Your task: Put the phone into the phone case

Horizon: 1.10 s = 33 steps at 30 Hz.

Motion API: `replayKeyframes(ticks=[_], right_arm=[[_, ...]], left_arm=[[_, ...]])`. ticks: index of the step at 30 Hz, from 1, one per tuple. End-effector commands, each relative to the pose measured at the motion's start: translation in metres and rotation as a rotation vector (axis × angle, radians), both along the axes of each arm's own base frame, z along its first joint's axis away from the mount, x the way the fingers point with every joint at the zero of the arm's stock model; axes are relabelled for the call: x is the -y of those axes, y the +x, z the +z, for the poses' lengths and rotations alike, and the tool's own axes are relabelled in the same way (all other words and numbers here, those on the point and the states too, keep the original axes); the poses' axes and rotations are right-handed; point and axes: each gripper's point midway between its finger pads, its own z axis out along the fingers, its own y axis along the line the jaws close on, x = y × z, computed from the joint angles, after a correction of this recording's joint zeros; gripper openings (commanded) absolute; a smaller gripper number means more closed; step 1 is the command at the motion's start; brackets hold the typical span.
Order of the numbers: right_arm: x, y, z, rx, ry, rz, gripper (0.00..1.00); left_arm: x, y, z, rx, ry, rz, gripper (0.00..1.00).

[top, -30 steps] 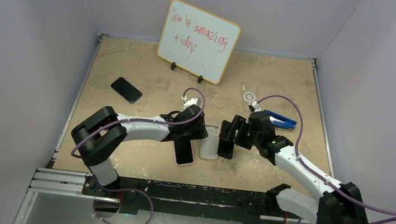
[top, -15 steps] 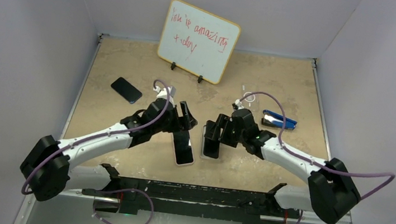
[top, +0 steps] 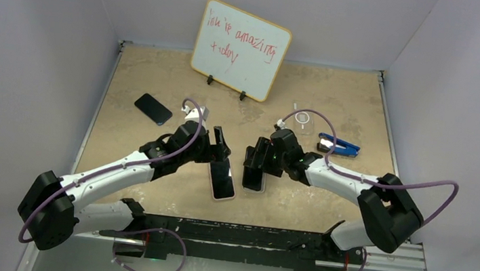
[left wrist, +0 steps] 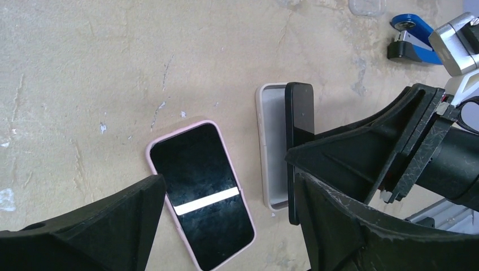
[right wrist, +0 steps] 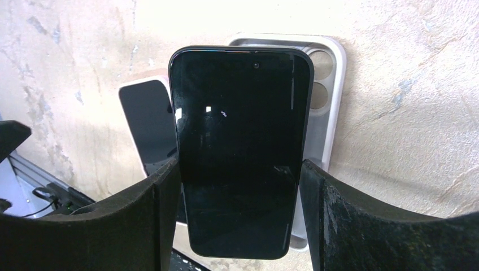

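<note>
Left claw (top: 220,145) has just sprung wide, empty, leaving a pink-cased phone (left wrist: 200,192) flat on the beige counter (top: 162,79); right claw (right wrist: 240,169) clamps the bare black smartphone (right wrist: 240,130) over the empty pale-grey case (right wrist: 330,113) (insertion likely comes next).

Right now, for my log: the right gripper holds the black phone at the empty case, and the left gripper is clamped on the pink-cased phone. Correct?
No: the left gripper is open above the pink-cased phone, as the left wrist view shows. The right gripper does hold the black phone at the empty case.
</note>
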Motion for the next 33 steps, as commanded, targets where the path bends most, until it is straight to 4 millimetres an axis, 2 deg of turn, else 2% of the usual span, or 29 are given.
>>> replayKeyframes(ticks=[1, 10, 16, 27, 33], right_arm=[[-0.012, 0.013, 0.015, 0.050, 0.027, -0.006, 0.35], [-0.010, 0.009, 0.004, 0.024, -0.006, 0.006, 0.43], [-0.007, 0.010, -0.001, 0.022, -0.035, 0.007, 0.53], [0.002, 0.014, 0.019, 0.069, -0.050, -0.030, 0.82], [0.004, 0.007, 0.021, 0.059, -0.043, -0.014, 0.84]], left_arm=[[-0.003, 0.006, 0.015, 0.042, -0.002, 0.014, 0.87], [-0.005, 0.006, 0.017, 0.048, 0.000, 0.021, 0.86], [-0.004, 0.006, 0.016, 0.043, -0.003, 0.020, 0.85], [0.003, 0.005, 0.014, 0.034, -0.007, -0.014, 0.83], [0.011, 0.005, 0.012, 0.024, -0.026, -0.046, 0.82]])
